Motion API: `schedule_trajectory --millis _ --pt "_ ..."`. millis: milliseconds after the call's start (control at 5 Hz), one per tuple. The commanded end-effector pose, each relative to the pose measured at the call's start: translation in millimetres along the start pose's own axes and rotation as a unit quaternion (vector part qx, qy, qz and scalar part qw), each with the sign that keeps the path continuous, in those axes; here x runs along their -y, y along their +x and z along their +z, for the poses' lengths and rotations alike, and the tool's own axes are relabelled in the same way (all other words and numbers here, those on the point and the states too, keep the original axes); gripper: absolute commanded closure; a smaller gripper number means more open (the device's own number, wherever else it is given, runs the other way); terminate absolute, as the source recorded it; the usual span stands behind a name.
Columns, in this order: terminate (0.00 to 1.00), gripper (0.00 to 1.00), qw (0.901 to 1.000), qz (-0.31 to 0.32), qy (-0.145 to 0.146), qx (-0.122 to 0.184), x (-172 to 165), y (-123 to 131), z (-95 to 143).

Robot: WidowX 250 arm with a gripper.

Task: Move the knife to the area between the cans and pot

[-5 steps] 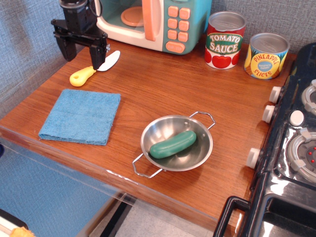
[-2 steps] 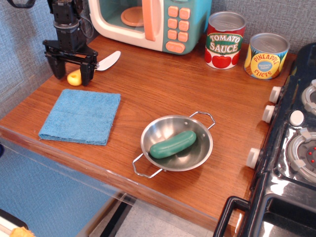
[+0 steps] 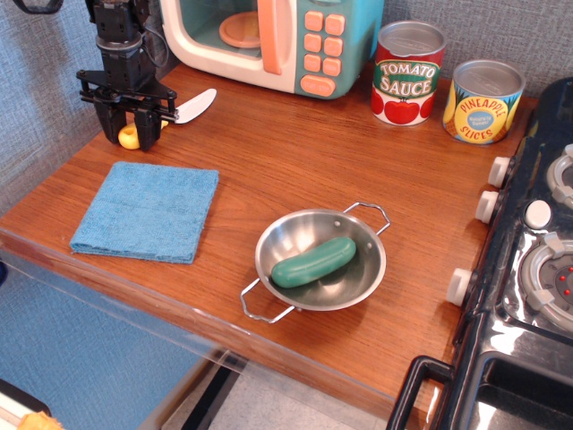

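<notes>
The knife point(image 3: 197, 106) lies on the wooden counter at the far left, in front of the toy microwave, with its white blade pointing right. My gripper point(image 3: 127, 125) stands straight down over its yellow handle, with the fingers closed in on the handle from both sides; only the handle's end shows below them. The red Tomato Sauce can point(image 3: 408, 76) and the yellow and blue Pineapple Slices can point(image 3: 483, 103) stand at the back right. The steel pot point(image 3: 369, 269) sits at the front middle and holds a green pickle point(image 3: 313, 262).
A blue cloth point(image 3: 148, 210) lies flat just in front of the gripper. The toy microwave point(image 3: 277, 40) stands at the back. A black stove point(image 3: 537, 269) with white knobs borders the counter on the right. Bare wood lies between cans and pot.
My gripper moved left and down from beside the knife to over its handle. Its fingers then narrowed around the handle. The knife shifted slightly.
</notes>
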State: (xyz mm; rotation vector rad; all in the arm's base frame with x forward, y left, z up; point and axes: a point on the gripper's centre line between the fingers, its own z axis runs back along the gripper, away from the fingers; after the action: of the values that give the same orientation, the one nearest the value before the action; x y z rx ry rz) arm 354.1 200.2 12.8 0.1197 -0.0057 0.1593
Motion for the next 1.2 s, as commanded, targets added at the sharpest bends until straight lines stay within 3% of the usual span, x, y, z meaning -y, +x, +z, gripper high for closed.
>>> schedule_trajectory --millis 0,200,400,800,1000 --pt "0.0 1.0 0.9933 0.011 0.004 0.115 10 -6 78" --pt "0.0 1.0 0.9848 -0.012 -0.019 0.172 51 -14 133" --pt "0.0 1.0 0.982 -0.06 -0.061 0.168 93 -19 156" --pt "0.0 1.0 0.9901 -0.068 -0.069 0.101 198 -28 110" --pt "0.0 1.0 0.9955 -0.033 -0.066 0.059 221 -33 85"
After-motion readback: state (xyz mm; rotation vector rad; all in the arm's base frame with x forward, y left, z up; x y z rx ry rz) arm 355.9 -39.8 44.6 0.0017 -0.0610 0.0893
